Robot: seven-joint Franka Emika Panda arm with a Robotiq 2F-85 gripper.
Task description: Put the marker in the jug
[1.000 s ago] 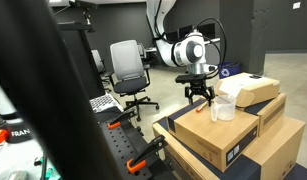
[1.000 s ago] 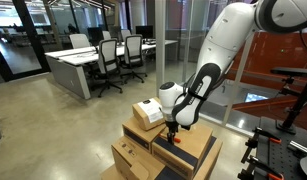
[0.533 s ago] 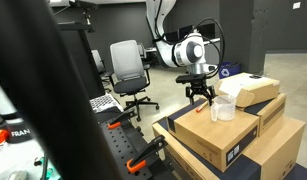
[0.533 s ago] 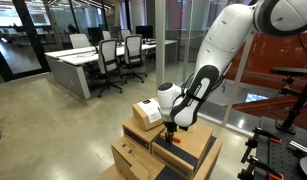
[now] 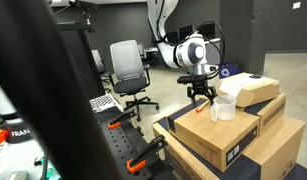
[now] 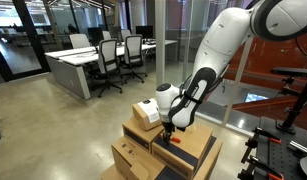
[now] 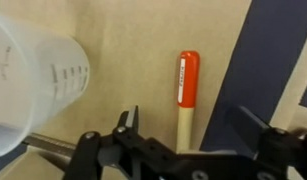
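Note:
The marker [image 7: 188, 80], with an orange-red cap and a cream barrel, lies flat on the brown cardboard box top [image 7: 133, 40] in the wrist view. My gripper [image 7: 186, 118] hangs open just above it, one finger on each side of the barrel, touching nothing. The translucent whitish jug [image 7: 33, 75] stands upright to the left of the marker, with printed scale marks on its wall. In an exterior view the gripper [image 5: 200, 96] hovers over the box top beside the jug [image 5: 224, 108]. In an exterior view the arm [image 6: 170, 126] points down at the box stack.
A cream-topped flat box [image 5: 249, 90] sits behind the jug on the stacked cardboard boxes [image 5: 218, 140]. Orange-handled clamps [image 5: 121, 121] lie on the black bench at the left. An office chair [image 5: 128, 70] stands behind. A dark surface [image 7: 283, 60] borders the box top to the marker's right.

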